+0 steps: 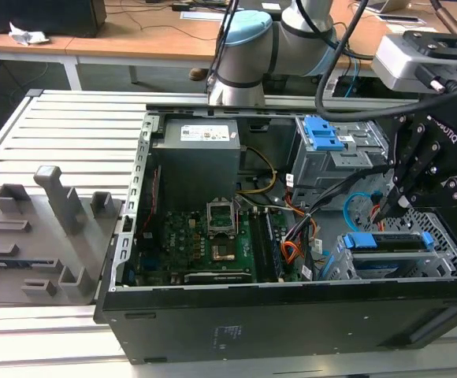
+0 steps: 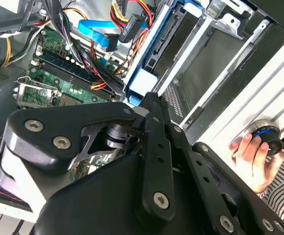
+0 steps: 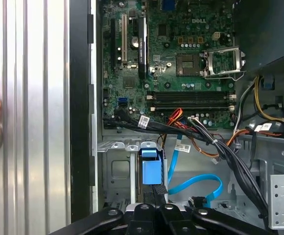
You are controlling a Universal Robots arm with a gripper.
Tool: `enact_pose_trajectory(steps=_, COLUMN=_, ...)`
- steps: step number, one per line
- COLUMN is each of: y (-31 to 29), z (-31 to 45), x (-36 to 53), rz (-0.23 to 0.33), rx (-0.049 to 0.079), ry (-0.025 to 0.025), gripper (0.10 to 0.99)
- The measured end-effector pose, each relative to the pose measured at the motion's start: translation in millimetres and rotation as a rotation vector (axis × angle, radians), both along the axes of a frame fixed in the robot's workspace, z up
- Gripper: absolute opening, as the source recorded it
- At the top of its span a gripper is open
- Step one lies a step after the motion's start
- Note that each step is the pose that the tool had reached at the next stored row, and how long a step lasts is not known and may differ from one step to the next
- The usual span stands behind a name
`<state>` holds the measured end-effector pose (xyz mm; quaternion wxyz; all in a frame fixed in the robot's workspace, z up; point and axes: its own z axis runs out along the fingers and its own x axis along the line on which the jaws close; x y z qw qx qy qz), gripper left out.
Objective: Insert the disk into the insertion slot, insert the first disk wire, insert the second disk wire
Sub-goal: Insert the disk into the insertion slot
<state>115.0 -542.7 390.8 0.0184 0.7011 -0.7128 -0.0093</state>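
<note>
My gripper [image 1: 392, 203] hangs over the corner of the open computer case [image 1: 291, 323] on the exterior view's right, and my fingers [image 2: 154, 147] are drawn together with no gap between the tips. In the second wrist view those tips meet the blue end of the disk [image 2: 143, 81]; whether I press on it or only rest against it I cannot tell. The disk sits on edge inside the insertion slot [image 1: 443, 228], its bright blue caddy showing along the top of the low perforated cage. The first disk wire [image 2: 132, 28] is loose: its black flat plug hangs just beside the disk's connector edge, apart from it, with red and orange strands running up behind it. The second disk wire [image 3: 201, 182] is free too, curling in a light blue loop on the case floor beside the slot, its small dark plug end lying near my fingers. The taller grey cage [image 1: 331, 153] with its blue latch stands just behind the slot, and the green motherboard [image 3: 181, 58] lies in the middle of the case. A person's hand [image 2: 252, 154] rests on a round knob [image 2: 268, 134] set in the ribbed aluminium table [image 1: 71, 126] outside the case wall
</note>
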Motion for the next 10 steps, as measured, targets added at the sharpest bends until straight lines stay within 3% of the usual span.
enact_pose_trajectory(steps=4, y=-0.1, z=-14.9, x=9.3, rz=0.0, rx=0.0, ry=0.0002, gripper=0.106)
enact_pose_trajectory(steps=10, y=-0.1, z=-26.1, x=12.6, rz=0.0, rx=0.0, ry=0.0002, gripper=0.106)
